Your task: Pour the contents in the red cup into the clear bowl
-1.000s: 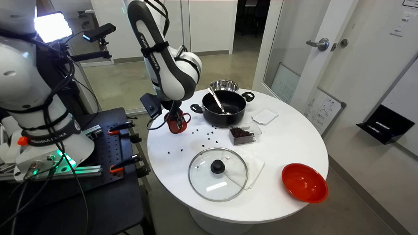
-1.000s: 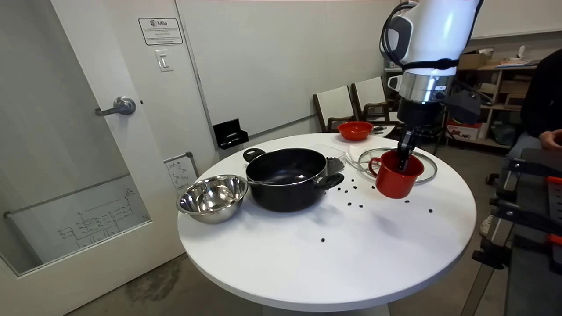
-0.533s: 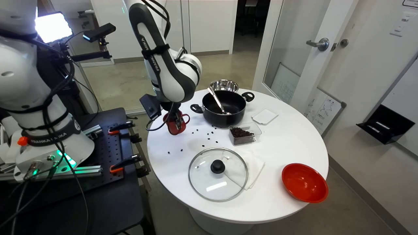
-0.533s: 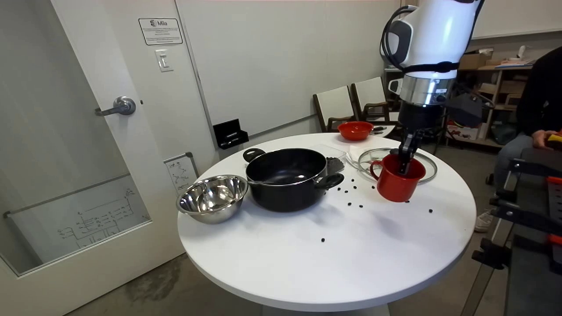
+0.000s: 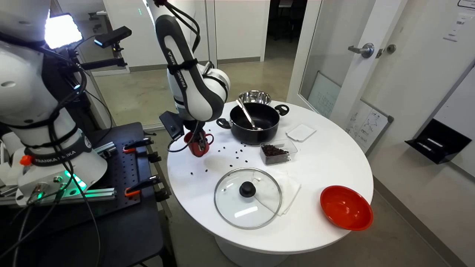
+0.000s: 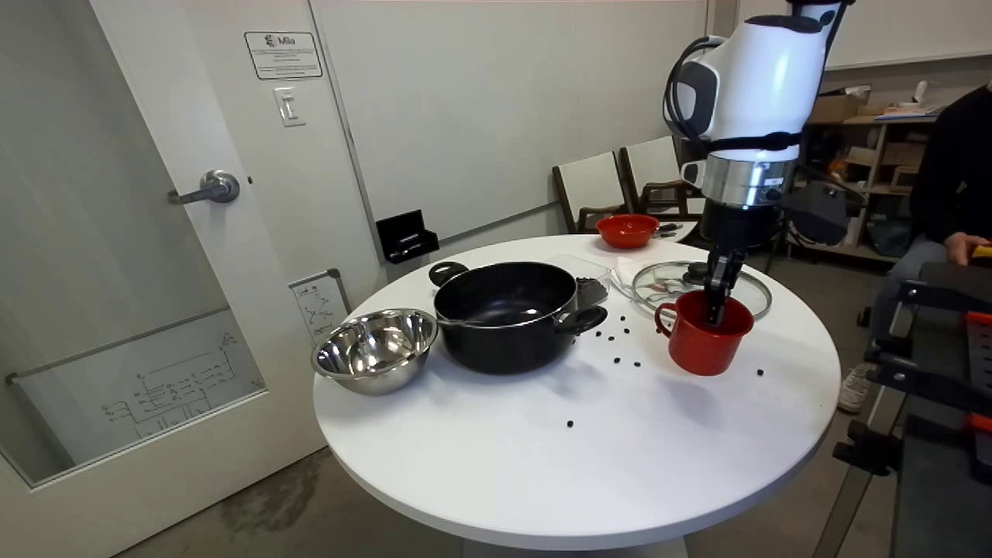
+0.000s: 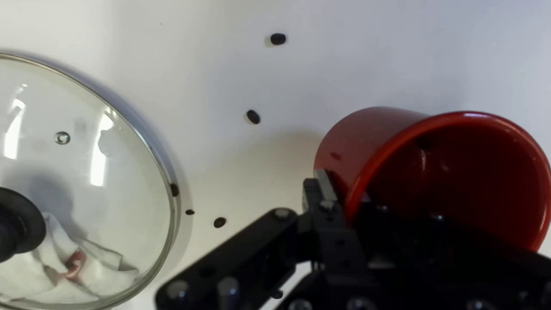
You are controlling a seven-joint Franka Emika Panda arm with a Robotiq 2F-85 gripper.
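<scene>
Toward the top middle of the frame in an exterior view, the black pot (image 5: 254, 136) holds a silver utensil (image 5: 244, 112) that leans out over its rim, and a steel bowl (image 5: 256, 97) shows just above it. Right of centre, the clear bowl (image 5: 292, 147) — a boxy, see-through dish — contains a heap of dark beans (image 5: 274, 150), and a wide red bowl (image 5: 345, 207) sits at the lower right. The red cup (image 6: 701, 349), at the right of the frame in an exterior view, is held above the white table (image 6: 542, 465); the gripper (image 7: 346, 198) is clamped on its wall, one finger inside and one outside. Shade and the gripper hide its bottom, so I cannot tell what it contains. Its axis is steep but tilted: the mouth leans to the upper right, the base points lower left, and the handle (image 6: 663, 318) sticks out leftward — the side where the pot stands. The cup is plain, glossy red outside and darker red within, with a thin pale glint on its inner wall.
</scene>
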